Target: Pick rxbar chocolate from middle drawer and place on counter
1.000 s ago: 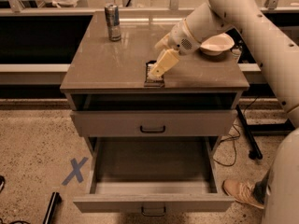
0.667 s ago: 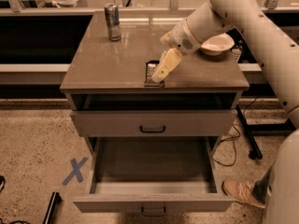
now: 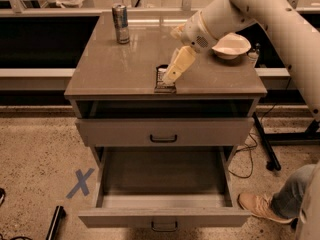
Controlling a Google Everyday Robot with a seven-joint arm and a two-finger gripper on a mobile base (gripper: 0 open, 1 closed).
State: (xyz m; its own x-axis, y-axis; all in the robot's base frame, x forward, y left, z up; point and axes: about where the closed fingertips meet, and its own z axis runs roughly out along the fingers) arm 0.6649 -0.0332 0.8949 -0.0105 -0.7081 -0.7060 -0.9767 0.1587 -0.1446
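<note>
Broadly, I judge this to be the placing step, already done, so my job is to move away cleanly. The counter (image 3: 125, 69) is the big surface here. The rxbar chocolate (image 3: 161, 83) lies on it right at the front edge, about midway between the front corners. The middle drawer (image 3: 125, 218) stands pulled out below, dark floor showing.

The gripper (image 3: 170, 78) slants down from the right to some way above the bar. It is open, not clamped on the bar. I would just keep lifting away. I would not drag toward the front edge, since the bar sits so near it that a nudge could tip it off. The can (image 3: 120, 24) by the far left corner and the bowl (image 3: 231, 45) toward the right edge are well apart from this.

The bar itself is small, flat and black with pale print, lying flat with its long side running front to back.
</note>
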